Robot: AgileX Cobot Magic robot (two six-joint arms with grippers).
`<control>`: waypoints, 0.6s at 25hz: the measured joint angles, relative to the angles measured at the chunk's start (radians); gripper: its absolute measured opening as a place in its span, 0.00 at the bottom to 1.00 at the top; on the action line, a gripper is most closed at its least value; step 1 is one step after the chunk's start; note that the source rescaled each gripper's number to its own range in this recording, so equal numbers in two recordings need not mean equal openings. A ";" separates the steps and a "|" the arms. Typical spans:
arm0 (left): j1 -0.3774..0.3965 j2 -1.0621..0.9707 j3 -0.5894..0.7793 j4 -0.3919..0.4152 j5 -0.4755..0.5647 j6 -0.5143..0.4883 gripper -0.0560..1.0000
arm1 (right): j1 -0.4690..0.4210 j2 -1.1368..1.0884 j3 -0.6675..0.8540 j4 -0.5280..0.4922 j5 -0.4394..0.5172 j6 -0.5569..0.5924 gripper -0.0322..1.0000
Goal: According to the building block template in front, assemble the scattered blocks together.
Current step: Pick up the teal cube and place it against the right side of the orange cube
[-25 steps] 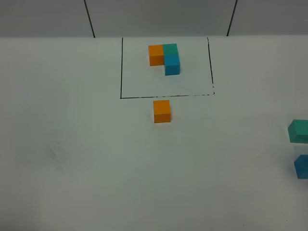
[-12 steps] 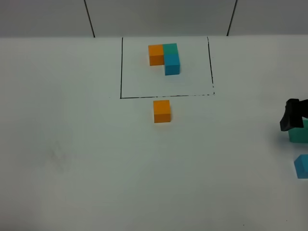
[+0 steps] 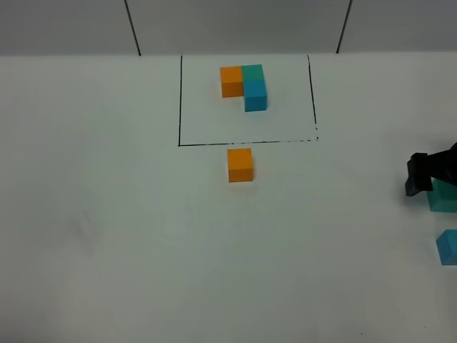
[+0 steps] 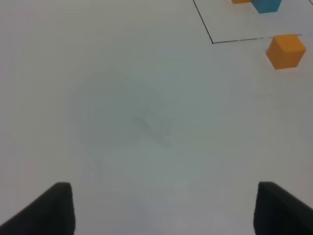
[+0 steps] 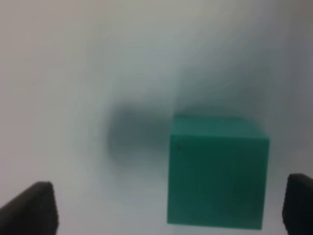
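The building block template [image 3: 244, 86] is an orange, teal-green and sky-blue L-shaped cluster inside a black drawn rectangle at the back. The loose orange cube [image 3: 240, 164] sits just in front of the rectangle's near line and also shows in the left wrist view [image 4: 286, 51]. The loose teal-green cube [image 3: 444, 199] and sky-blue cube [image 3: 448, 247] lie at the far right edge. My right gripper [image 3: 430, 179] hangs over the teal-green cube [image 5: 217, 171], open, with the cube between its fingertips [image 5: 32, 210]. My left gripper [image 4: 164, 210] is open and empty over bare table.
The white table [image 3: 128, 236] stretches to the left and front. The black rectangle line [image 3: 243, 143] runs just behind the orange cube. Two dark seams [image 3: 133, 28] mark the back wall.
My right gripper has come in from the right edge and moved left and lower, over the teal-green cube. The cubes have not moved.
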 joint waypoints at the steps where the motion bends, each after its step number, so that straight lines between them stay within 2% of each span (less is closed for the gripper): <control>1: 0.000 0.000 0.000 0.000 0.000 0.000 0.63 | -0.004 0.014 -0.001 0.000 -0.003 0.000 0.83; 4: 0.000 0.000 0.000 0.000 0.000 0.000 0.63 | -0.013 0.043 -0.001 -0.002 -0.014 0.000 0.80; 7: 0.000 0.000 0.000 -0.001 0.000 0.000 0.63 | -0.013 0.056 -0.001 -0.010 -0.019 0.000 0.68; 10: 0.000 0.000 0.000 -0.001 0.000 0.000 0.63 | -0.013 0.074 -0.001 -0.023 -0.022 0.000 0.46; 13: 0.000 0.000 0.000 -0.001 0.000 0.000 0.63 | -0.013 0.080 -0.001 -0.040 -0.022 0.000 0.08; 14: 0.000 0.000 0.000 -0.001 0.000 0.000 0.63 | -0.013 0.080 -0.002 -0.044 -0.019 0.000 0.03; 15: 0.000 0.000 0.000 -0.001 0.000 0.000 0.63 | -0.012 0.080 -0.009 -0.054 -0.009 -0.004 0.03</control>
